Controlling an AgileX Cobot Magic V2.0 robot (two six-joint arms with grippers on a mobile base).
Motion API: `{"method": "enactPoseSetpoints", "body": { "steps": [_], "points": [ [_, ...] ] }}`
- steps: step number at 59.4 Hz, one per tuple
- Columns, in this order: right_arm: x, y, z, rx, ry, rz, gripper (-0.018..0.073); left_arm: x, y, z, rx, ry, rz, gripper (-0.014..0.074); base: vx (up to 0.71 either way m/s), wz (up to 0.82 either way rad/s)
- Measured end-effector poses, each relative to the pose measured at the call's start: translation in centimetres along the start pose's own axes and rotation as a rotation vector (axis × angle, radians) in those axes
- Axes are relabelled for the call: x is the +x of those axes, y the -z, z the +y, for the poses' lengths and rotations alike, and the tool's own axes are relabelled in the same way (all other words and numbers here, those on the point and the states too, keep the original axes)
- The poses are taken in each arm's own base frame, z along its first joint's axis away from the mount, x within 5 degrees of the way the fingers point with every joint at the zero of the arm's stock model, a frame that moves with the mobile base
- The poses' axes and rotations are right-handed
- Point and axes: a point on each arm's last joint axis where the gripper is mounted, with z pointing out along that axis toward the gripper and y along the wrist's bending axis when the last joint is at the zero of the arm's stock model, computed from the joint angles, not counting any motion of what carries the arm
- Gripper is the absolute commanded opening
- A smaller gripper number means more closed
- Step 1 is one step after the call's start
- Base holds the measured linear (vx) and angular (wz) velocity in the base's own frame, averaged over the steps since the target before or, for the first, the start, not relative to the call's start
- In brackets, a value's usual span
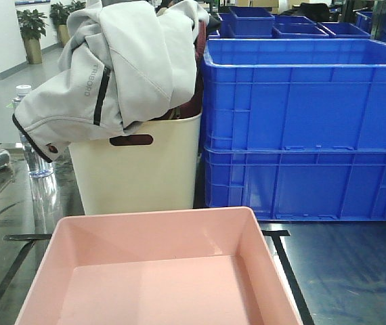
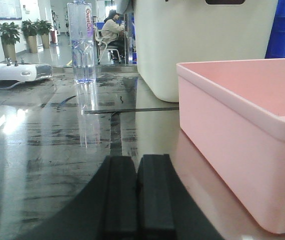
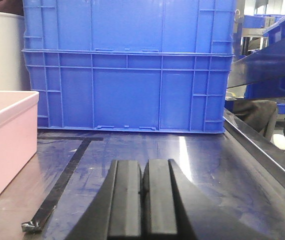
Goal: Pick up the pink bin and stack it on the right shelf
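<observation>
While the pink bin (image 1: 159, 271) sits untouched, left claw (image 2: 137, 197) and right claw (image 3: 143, 200) are pressed closed, empty.

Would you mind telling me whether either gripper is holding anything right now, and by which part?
Nothing is held. The left gripper and right gripper are both shut on nothing, each beside the pink bin, not touching it.

front view looks down; 2 low wrist views flank the pink bin (image 1: 159, 271).
</observation>
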Motion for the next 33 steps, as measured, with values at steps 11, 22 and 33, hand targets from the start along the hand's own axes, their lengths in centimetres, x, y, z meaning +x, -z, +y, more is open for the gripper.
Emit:
{"method": "enactPoseSetpoints", "body": {
  "steps": [11, 22, 33],
  "points": [
    [0.0, 0.0, 0.0, 0.0, -0.002, 0.0, -0.0009, 0.0, 0.0, 0.0, 0.0, -0.001, 0.0, -0.0006, 0.0, 0.0],
    [0.01, 0.0, 0.0, 0.0, -0.002, 0.001, -0.0009, 0.0, 0.0, 0.0, 0.0, -0.001, 0.0, -0.0006, 0.0, 0.0],
    [0.01, 0.0, 0.0, 0.0, -0.002, 0.001, -0.0009, 0.0, 0.0, 0.0, 0.0, -0.001, 0.0, -0.0006, 0.0, 0.0]
  ]
}}
